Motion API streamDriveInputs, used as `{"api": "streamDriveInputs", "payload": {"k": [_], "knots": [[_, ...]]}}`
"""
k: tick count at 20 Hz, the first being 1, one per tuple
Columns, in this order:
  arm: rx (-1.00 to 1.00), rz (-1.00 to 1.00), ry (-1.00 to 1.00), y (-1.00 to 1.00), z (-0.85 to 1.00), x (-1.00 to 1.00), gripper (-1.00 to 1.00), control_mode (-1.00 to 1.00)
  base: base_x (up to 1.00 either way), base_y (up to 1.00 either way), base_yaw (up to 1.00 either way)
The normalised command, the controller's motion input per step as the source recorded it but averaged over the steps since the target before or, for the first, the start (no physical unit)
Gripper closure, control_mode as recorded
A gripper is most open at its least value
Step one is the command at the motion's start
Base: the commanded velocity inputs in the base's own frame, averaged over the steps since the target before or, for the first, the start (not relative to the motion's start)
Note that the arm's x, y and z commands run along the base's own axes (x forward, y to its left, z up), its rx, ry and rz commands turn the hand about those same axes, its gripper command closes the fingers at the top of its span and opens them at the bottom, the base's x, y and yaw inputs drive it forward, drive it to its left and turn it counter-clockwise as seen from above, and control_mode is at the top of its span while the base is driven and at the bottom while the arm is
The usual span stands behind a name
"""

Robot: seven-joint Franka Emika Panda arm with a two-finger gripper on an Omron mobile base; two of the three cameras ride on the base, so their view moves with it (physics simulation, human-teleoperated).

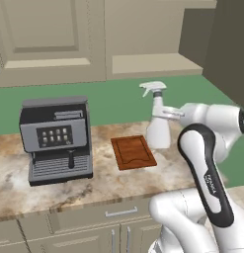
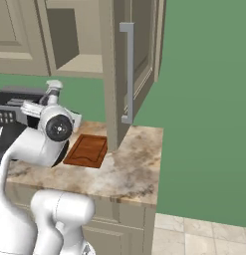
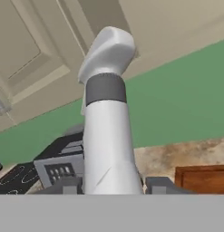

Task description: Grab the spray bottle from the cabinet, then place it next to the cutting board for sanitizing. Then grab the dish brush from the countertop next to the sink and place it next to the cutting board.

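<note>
Gripper (image 3: pixel 111 185) fingers sit on either side of the spray bottle (image 1: pixel 158 121), closed against its body, so it has the bottle in hold. In the hand view one dark fingertip (image 3: pixel 70 185) shows to the left of the pale bottle and one to the right, with no gap to the bottle wall.

Seen from the left base camera, the bottle is held upright in the air, nearer the camera than the cutting board (image 1: pixel 134 151), and only looks to be beside its right edge. Its base is well above the countertop (image 1: pixel 118 183). Its long axis runs straight up, crosswise to the fingers, and the trigger nozzle on top points left, toward the coffee machine (image 1: pixel 57 138).

Since the bottle lies right between the fingers and is still up in the air, I judge that the coming move is to carry it left and then lower it, still in hold.

Above, the cabinet (image 2: pixel 77 64) stands open with a bare shelf, its door (image 2: pixel 137 60) swung out over the countertop's right end.
</note>
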Motion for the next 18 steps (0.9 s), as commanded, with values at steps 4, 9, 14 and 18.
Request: {"api": "streamDriveInputs", "payload": {"k": [4,9,14,18], "knots": [[-0.18,0.32,-0.17,0.00,-0.49,0.48,1.00,-1.00,0.00,0.00,0.00],[-0.13,0.27,-0.25,0.00,-0.48,0.59,1.00,-1.00,0.00,0.00,0.00],[-0.05,0.17,-0.36,0.00,-0.44,0.35,1.00,-1.00,0.00,0.00,0.00],[0.01,0.17,-0.06,-0.03,-0.36,0.73,1.00,-1.00,0.00,0.00,0.00]]}}
